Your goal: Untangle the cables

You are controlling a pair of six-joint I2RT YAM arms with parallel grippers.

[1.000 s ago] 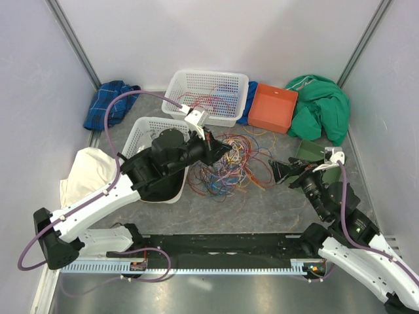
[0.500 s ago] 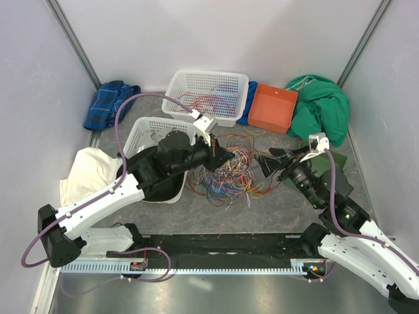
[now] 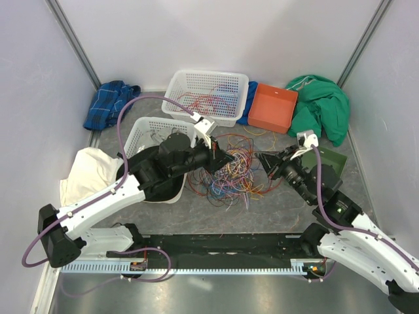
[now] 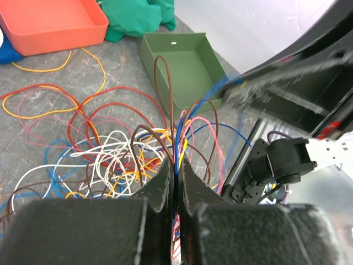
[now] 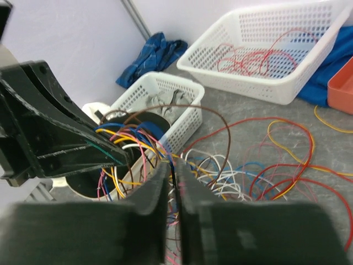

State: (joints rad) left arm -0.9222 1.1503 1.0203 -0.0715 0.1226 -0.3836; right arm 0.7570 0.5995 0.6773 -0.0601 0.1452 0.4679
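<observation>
Reaching in over the desk point(image 3: 262, 210), R arm point(image 3: 340, 216) has come from the far right to the cables point(image 3: 230, 171), tangled mid-desk. R fingers point(image 5: 157, 187) went wide to near-closed, pinching strands; L fingers point(image 4: 162, 182) stay clamped on a bunch. Looks ready to pull apart.

Multicoloured cables point(image 3: 230, 171) in loose tangle

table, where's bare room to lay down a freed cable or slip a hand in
Widest bare patch: the grey strip between the cables and the black rail. A smaller one lies between the green tray and the cables. Crowded: the centre tangle, and the back row of white basket, orange bin, green cloth.
</observation>
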